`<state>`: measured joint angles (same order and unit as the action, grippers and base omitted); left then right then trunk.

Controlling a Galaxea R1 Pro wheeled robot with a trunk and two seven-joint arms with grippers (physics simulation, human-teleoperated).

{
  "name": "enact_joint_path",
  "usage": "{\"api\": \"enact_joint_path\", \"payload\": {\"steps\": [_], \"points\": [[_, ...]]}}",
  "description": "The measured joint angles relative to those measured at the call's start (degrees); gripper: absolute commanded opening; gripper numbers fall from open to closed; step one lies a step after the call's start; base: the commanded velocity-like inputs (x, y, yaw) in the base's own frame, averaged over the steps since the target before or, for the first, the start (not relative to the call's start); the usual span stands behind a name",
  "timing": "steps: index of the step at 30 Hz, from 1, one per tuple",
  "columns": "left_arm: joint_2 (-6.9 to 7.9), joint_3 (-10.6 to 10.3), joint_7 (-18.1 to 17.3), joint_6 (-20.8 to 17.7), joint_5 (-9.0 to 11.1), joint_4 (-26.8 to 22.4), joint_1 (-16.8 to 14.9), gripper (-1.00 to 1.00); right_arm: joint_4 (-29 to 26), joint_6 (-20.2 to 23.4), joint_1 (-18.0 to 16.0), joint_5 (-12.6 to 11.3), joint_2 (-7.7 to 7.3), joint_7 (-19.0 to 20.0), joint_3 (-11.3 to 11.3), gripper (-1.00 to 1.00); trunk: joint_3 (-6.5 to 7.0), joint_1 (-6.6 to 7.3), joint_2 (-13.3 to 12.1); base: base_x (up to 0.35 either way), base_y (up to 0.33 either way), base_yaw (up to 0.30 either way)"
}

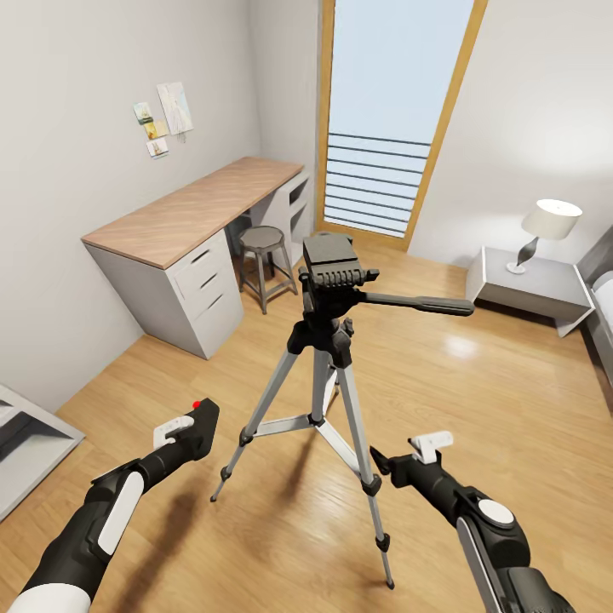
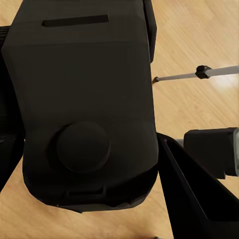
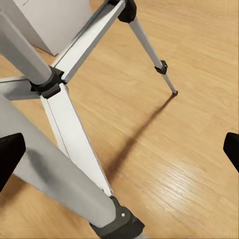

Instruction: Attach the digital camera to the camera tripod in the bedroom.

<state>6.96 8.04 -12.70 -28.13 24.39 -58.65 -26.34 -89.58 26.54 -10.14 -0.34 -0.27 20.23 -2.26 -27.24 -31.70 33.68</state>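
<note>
The camera tripod (image 1: 328, 340) stands in the middle of the bedroom's wood floor, silver legs spread, its black head (image 1: 332, 260) topped by a flat plate and its pan handle (image 1: 421, 303) pointing right. My left gripper (image 1: 189, 436) is shut on the digital camera (image 1: 204, 424), whose red button faces up, low and left of the tripod. Seen from the left wrist, the black camera body (image 2: 84, 109) sits between the fingers (image 2: 199, 199). My right gripper (image 1: 381, 464) is open beside the front right leg; the right wrist view looks past it onto the tripod legs (image 3: 69, 129).
A wooden desk (image 1: 196, 209) with grey drawers and a stool (image 1: 262, 247) stand at the back left. Behind the tripod is a tall window (image 1: 392, 111). At the back right a nightstand (image 1: 532, 285) carries a lamp (image 1: 549, 223). A grey shelf (image 1: 25, 434) sits at the left edge.
</note>
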Motion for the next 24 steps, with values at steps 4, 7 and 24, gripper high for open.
{"api": "enact_joint_path", "payload": {"steps": [4, 7, 24], "points": [[0.00, 0.00, 0.04, 0.00, 0.00, 0.00, 0.00, -1.00, 0.00, 1.92, -0.41, -0.25, 0.06, 0.75, 0.16, 1.00, 0.00, 0.00, 0.00, 0.000, 0.000, 0.000], [0.00, 0.00, 0.07, 0.00, 0.00, 0.00, 0.00, -1.00, -0.04, 2.06, -0.49, -0.22, 0.09, 1.57, 0.31, 1.00, 0.00, 0.00, 0.00, 0.000, 0.000, 0.000], [0.00, 0.00, 0.09, -0.01, 0.00, 0.00, 0.00, -1.00, -0.10, 2.01, -0.55, 0.05, 0.23, 2.56, 0.90, 1.00, 0.00, 0.00, 0.00, 0.000, 0.000, 0.000]]}}
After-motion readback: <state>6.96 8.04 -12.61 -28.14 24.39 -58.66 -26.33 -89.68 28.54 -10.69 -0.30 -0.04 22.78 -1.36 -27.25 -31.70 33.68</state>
